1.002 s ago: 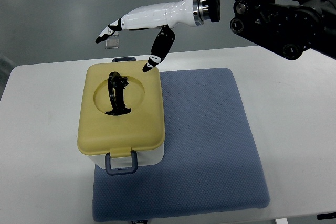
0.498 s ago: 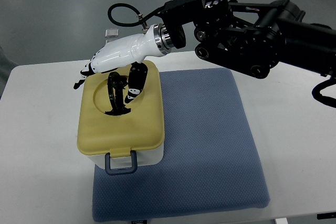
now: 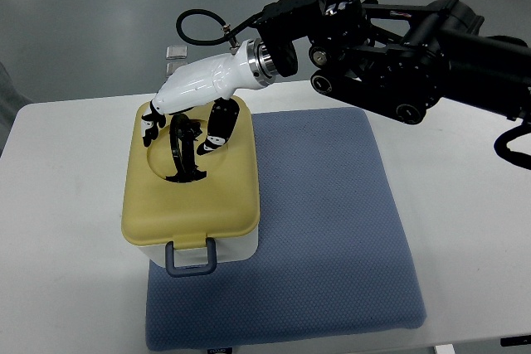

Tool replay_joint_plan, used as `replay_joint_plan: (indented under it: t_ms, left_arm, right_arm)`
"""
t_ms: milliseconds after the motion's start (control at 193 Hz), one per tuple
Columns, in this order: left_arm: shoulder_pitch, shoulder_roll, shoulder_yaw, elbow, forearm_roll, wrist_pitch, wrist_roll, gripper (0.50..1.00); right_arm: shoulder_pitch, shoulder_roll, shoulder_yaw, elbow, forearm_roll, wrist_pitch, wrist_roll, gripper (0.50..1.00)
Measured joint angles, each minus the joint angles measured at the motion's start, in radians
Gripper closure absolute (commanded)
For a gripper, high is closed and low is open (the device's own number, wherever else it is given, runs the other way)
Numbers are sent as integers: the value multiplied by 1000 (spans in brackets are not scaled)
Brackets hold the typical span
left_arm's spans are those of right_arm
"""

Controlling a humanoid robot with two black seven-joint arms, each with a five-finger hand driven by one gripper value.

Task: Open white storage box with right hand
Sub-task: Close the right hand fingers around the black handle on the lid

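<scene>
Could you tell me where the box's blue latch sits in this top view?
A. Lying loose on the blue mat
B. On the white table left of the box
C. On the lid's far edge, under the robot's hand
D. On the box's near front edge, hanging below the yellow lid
D: the blue latch hangs at the near front edge of the yellow lid, well clear of the right hand over the black handle.

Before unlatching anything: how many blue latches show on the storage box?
1: a blue latch on the box's near side, below the yellow lid. The right hand may hide another opposite.
</scene>
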Motion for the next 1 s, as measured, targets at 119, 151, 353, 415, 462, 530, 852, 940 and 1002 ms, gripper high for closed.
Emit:
replay_joint_plan:
  t_ms: [119,151,353,415,462,530,852,940,1002]
  left_arm:
    - [0,0,0,0,0,0,0,500]
    - [0,0,0,0,0,0,0,500]
    - [0,0,0,0,0,0,0,500]
    - [0,0,0,0,0,0,0,500]
    - [0,0,0,0,0,0,0,500]
    - [0,0,0,0,0,0,0,500]
    - [0,0,0,-1,0,0,0,500]
    - [0,0,0,-1,0,0,0,500]
    - [0,0,0,-1,0,0,0,500]
  right_arm:
    - [5,0,0,0,0,0,4,863]
    - [10,1,0,1,0,0,4,875]
    - [18,2,0,2,0,0,5,914]
    - [18,3,0,2,0,0,5,920]
    - [18,3,1,2,0,0,5,922]
    - [18,3,1,2,0,0,5,934]
    - [16,3,2,2,1,4,6,989]
    - [16,3,2,2,2,6,7,1000]
    - [18,3,2,3,3,7,8,1000]
